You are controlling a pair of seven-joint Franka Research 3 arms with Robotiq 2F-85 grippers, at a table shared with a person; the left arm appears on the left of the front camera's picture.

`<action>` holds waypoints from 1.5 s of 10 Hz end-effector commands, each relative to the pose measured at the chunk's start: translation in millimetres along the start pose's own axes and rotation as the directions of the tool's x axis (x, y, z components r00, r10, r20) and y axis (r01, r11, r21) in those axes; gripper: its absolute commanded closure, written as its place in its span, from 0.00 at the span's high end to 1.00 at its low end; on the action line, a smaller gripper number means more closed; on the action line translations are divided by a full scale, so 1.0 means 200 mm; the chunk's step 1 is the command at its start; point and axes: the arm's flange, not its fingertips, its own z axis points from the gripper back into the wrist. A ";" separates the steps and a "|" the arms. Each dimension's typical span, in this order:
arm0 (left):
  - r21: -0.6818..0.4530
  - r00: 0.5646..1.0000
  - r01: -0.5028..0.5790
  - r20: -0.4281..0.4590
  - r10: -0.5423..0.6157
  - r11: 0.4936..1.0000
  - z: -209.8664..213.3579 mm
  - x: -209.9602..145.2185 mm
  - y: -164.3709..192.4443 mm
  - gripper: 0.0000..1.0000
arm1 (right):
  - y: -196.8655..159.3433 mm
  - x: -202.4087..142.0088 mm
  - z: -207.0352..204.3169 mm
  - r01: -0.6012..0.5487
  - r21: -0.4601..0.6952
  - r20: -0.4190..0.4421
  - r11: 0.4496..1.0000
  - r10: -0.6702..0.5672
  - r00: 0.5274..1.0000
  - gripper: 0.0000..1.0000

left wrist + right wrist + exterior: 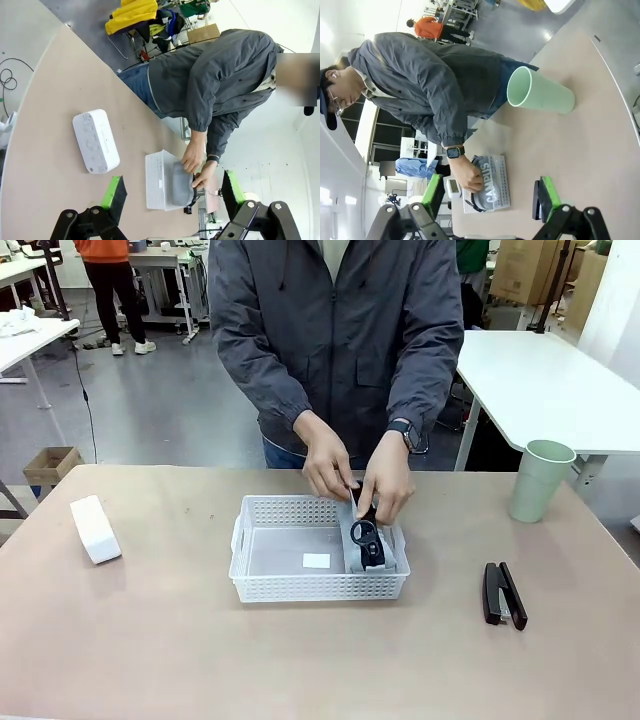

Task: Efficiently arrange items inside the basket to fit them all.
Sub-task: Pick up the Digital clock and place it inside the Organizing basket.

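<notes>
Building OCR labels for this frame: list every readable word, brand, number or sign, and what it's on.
"CAMPUS": white letters on the grey pouch in the basket, right wrist view.
White sticker on the basket floor: nothing legible.
White box: faint marks on top, too small to read.
Stapler and cup: no print visible.

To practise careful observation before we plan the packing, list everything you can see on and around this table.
basket: one, white, table centre
pouch: one, grey with black strap, inside basket's right end
label: one, white, basket floor
box: one, white, table's left
stapler: one, black, table's right
cup: one, pale green, upright, far right
table: one, beige
person's hands: two, on the pouch
left robot hand: one, black, green pads, open
right robot hand: one, black, green pads, open
</notes>
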 end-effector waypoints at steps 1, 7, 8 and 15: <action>-0.012 1.000 0.022 -0.001 -0.022 1.000 0.03 0.00 0.00 1.00 | 0.01 0.01 0.01 -0.003 0.027 0.010 1.000 0.003 1.000 1.00; -0.012 1.000 0.022 -0.001 -0.022 1.000 0.03 0.00 0.00 1.00 | 0.01 0.01 0.01 -0.003 0.027 0.010 1.000 0.003 1.000 1.00; -0.012 1.000 0.022 -0.001 -0.022 1.000 0.03 0.00 0.00 1.00 | 0.01 0.01 0.01 -0.003 0.027 0.010 1.000 0.003 1.000 1.00; 0.373 0.969 0.079 -0.246 0.016 0.924 -0.15 0.05 -0.21 1.00 | 0.01 0.01 0.01 -0.003 0.027 0.010 1.000 0.003 1.000 1.00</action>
